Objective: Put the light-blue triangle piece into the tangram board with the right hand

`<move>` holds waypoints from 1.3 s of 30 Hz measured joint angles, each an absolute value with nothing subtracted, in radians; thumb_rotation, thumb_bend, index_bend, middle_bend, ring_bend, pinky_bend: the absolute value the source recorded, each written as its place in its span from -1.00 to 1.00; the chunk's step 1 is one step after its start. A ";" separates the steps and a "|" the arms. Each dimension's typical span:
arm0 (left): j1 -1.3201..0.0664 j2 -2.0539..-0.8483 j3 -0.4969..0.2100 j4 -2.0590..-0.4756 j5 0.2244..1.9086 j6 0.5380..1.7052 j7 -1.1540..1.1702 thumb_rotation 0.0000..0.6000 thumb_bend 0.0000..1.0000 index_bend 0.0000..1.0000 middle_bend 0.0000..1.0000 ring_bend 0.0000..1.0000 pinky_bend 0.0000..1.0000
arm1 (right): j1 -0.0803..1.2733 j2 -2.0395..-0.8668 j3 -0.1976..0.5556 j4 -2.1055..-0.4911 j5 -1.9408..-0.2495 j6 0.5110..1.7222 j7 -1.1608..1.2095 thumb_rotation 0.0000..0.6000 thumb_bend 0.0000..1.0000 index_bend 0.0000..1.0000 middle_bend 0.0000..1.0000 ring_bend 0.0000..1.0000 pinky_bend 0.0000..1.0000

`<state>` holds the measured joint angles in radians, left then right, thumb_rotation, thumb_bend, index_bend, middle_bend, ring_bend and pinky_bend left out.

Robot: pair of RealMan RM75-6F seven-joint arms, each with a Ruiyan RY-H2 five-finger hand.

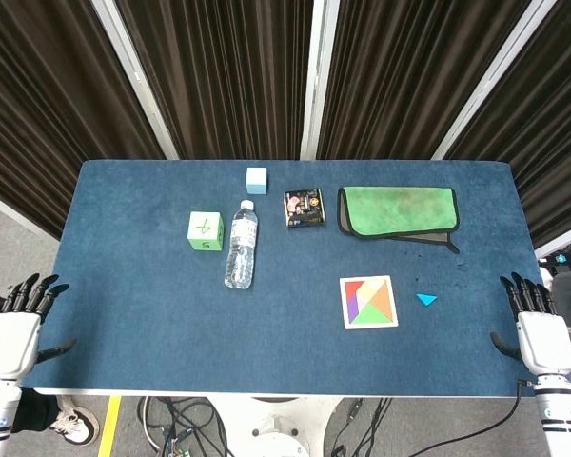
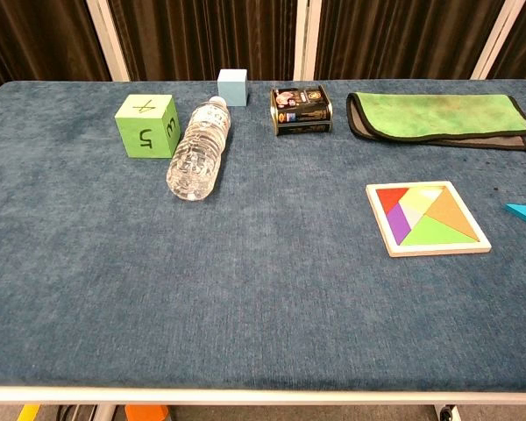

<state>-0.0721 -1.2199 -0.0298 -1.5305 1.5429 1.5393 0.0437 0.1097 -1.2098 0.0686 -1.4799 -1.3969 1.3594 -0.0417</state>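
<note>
The light-blue triangle piece (image 1: 426, 299) (image 2: 524, 211) lies flat on the blue table, just right of the tangram board (image 1: 368, 302) (image 2: 427, 218). The board is a white-framed square filled with coloured pieces, with one empty slot near its upper middle. My right hand (image 1: 533, 327) hangs at the table's right edge, fingers spread, holding nothing, well right of the triangle. At the table's left edge my left hand (image 1: 21, 319) is also spread and empty. Neither hand shows in the chest view.
A clear water bottle (image 1: 241, 245) (image 2: 198, 148) lies on its side left of centre. A green cube (image 1: 206, 230) (image 2: 146, 125), a small pale-blue cube (image 1: 256, 180) (image 2: 232, 87), a dark tin (image 1: 305, 207) (image 2: 301, 110) and a folded green cloth (image 1: 398, 211) (image 2: 438, 116) sit further back.
</note>
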 measured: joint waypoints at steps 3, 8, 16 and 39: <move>-0.071 -1.219 -0.029 -1.533 1.544 1.541 0.042 1.00 -1.00 -0.58 -0.75 -0.98 -0.75 | 0.110 -1.212 0.067 -1.477 -1.397 1.357 -0.042 1.00 -0.70 -1.00 -1.00 -1.00 -1.00; -0.073 -1.221 -0.027 -1.532 1.546 1.536 0.042 1.00 -1.00 -0.58 -0.75 -0.98 -0.75 | 0.109 -1.211 0.069 -1.472 -1.391 1.356 -0.038 1.00 -0.70 -1.00 -1.00 -1.00 -1.00; -0.073 -1.219 -0.028 -1.535 1.544 1.533 0.041 1.00 -1.00 -0.58 -0.75 -0.98 -0.75 | 0.121 -1.219 0.070 -1.462 -1.382 1.326 -0.035 1.00 -0.70 -1.00 -1.00 -1.00 -1.00; -0.083 -1.234 -0.022 -1.497 1.537 1.506 0.006 1.00 -1.00 -0.57 -0.75 -0.98 -0.75 | 0.364 -1.168 0.104 -1.545 -1.248 0.934 -0.155 1.00 -0.65 -0.92 -1.00 -1.00 -1.00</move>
<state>-0.0832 -1.2344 -0.0220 -1.4972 1.5366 1.5055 0.0057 0.3645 -1.1683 0.1038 -1.5447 -1.2477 0.9345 -0.1545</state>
